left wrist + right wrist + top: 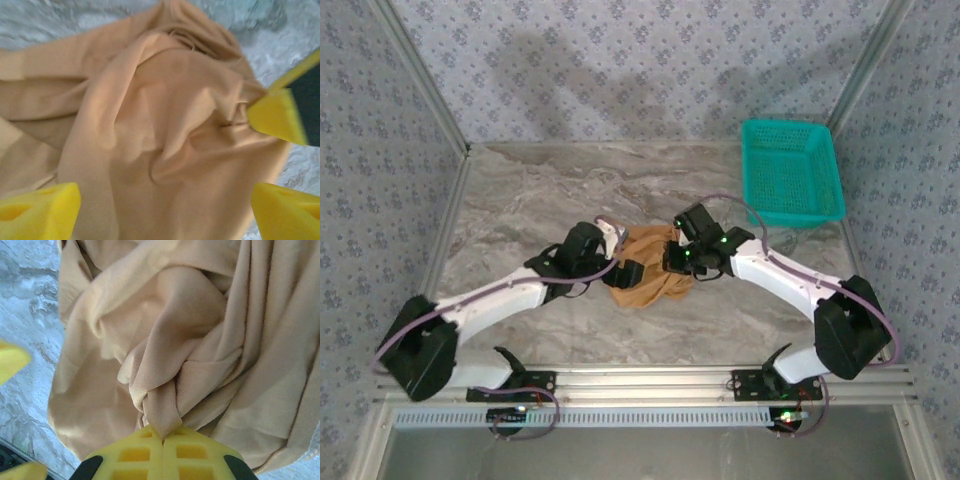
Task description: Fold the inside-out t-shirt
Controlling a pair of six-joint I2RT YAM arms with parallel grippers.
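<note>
The inside-out t-shirt point(645, 262) lies in a tan crumpled heap at the middle of the marble table, between my two grippers. My left gripper point(626, 272) is at its left edge. In the left wrist view it point(165, 215) stands open, its yellow fingertips point(39, 210) wide apart over the wrinkled t-shirt point(150, 115) with nothing pinched. My right gripper point(676, 258) is at the heap's right side. In the right wrist view it point(162, 436) is shut on a bunched fold of the t-shirt point(165, 340), and the cloth pulls taut toward its pads. No label or tag patch shows.
A teal plastic basket point(790, 170) stands at the back right of the table point(520, 190). Patterned walls with metal frame posts enclose the table. The right gripper's yellow finger point(275, 117) pokes into the left wrist view at the right.
</note>
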